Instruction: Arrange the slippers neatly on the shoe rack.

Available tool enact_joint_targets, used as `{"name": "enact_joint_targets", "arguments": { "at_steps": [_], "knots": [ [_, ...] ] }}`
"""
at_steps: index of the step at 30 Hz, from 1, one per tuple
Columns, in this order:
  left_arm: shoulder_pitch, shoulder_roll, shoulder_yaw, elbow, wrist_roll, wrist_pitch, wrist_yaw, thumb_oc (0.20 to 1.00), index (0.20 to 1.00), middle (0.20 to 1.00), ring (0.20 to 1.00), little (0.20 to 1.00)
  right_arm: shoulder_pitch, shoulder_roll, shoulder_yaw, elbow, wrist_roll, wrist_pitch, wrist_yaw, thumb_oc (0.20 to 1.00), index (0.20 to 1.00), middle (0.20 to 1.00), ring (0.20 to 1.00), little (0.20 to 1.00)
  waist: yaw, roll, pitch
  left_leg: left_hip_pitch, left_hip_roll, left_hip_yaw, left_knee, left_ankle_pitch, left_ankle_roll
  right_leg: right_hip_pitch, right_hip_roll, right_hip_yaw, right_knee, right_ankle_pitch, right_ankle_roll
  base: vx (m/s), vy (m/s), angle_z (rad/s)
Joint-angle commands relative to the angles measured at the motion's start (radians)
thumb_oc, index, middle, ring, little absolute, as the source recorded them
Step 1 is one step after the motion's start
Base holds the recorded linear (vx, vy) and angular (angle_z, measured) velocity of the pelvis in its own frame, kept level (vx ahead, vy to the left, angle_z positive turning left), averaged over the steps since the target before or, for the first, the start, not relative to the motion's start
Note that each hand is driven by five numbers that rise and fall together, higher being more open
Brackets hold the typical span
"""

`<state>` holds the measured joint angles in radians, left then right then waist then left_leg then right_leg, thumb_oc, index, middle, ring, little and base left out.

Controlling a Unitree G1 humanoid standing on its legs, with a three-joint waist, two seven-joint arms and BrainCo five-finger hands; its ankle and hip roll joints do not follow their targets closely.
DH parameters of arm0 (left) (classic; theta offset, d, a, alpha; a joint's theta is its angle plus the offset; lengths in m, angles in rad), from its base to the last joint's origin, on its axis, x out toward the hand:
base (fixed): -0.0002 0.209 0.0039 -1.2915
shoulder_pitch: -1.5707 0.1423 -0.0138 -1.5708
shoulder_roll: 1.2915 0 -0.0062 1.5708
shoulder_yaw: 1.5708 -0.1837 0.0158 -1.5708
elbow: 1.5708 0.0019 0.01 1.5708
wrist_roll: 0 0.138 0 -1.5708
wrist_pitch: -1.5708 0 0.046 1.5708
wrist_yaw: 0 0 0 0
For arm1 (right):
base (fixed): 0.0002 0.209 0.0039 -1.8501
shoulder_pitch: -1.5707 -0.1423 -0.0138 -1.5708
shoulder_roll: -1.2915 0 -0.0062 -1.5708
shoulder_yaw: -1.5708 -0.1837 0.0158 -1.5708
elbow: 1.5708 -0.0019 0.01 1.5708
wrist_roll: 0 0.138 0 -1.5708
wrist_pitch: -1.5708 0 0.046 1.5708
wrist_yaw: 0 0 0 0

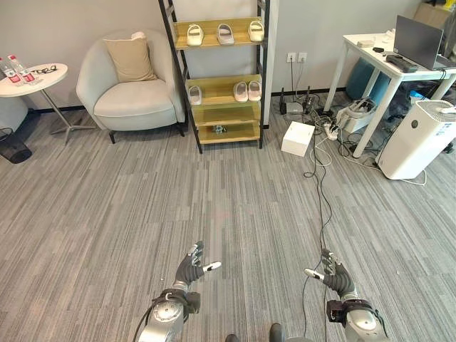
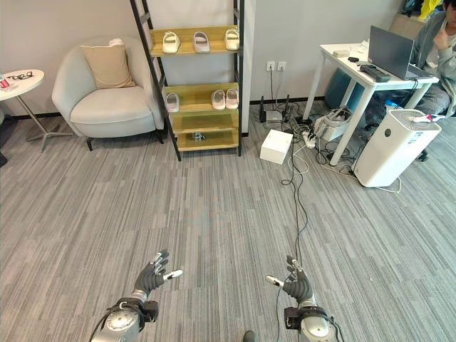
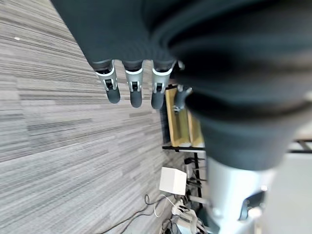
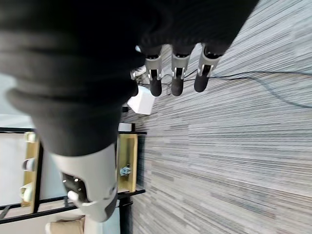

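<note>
The wooden shoe rack (image 1: pixel 216 88) with a black frame stands against the far wall. Three pale slippers (image 1: pixel 225 33) sit in a row on its top shelf. On the second shelf one slipper (image 1: pixel 195 95) lies at the left and a pair (image 1: pixel 247 90) at the right. A small dark object (image 1: pixel 219 129) rests on a lower shelf. My left hand (image 1: pixel 189 268) and right hand (image 1: pixel 336 278) hover low over the carpet, far from the rack. Both are open and hold nothing; the straight fingers (image 3: pixel 131 87) and fingers (image 4: pixel 175 78) show in the wrist views.
A grey armchair (image 1: pixel 132 85) stands left of the rack, with a round side table (image 1: pixel 32 78) and a black bin (image 1: pixel 13 148) further left. A white box (image 1: pixel 298 137), floor cables (image 1: pixel 317 178), a white desk (image 1: pixel 388 68) and an air purifier (image 1: pixel 417 139) crowd the right. A person (image 2: pixel 438 43) sits at the desk.
</note>
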<state>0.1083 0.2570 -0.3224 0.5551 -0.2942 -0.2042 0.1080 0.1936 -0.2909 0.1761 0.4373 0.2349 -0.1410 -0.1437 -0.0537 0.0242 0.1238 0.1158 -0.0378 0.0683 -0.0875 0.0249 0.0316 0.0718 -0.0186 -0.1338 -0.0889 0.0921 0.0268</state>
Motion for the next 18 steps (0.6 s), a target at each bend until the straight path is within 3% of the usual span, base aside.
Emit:
{"name": "enact_joint_targets", "arguments": {
  "at_steps": [1,18],
  "knots": [
    [-0.056,-0.008,0.012,0.015,0.012,-0.037,0.005,1.0,1.0,1.0,1.0,1.0,-0.053,0.007,-0.008,-0.012,-0.002,-0.032,-0.006,1.0,1.0,1.0,1.0,1.0,-0.017,-0.024,0.002,0.047,0.002,-0.009,0.0,-0.174,0.012,0.082,-0.048,-0.004,0.002,-0.2,0.071,0.0,0.0,0.0],
    [-0.054,-0.001,0.006,-0.039,-0.054,-0.038,-0.027,1.0,1.0,1.0,1.0,1.0,-0.057,0.003,0.005,-0.002,-0.018,-0.029,-0.003,1.0,1.0,1.0,1.0,1.0,-0.021,-0.024,0.001,0.052,0.004,-0.009,0.0,-0.174,0.008,0.088,-0.045,-0.004,0.002,-0.205,0.066,0.0,0.0,0.0]
  ]
}}
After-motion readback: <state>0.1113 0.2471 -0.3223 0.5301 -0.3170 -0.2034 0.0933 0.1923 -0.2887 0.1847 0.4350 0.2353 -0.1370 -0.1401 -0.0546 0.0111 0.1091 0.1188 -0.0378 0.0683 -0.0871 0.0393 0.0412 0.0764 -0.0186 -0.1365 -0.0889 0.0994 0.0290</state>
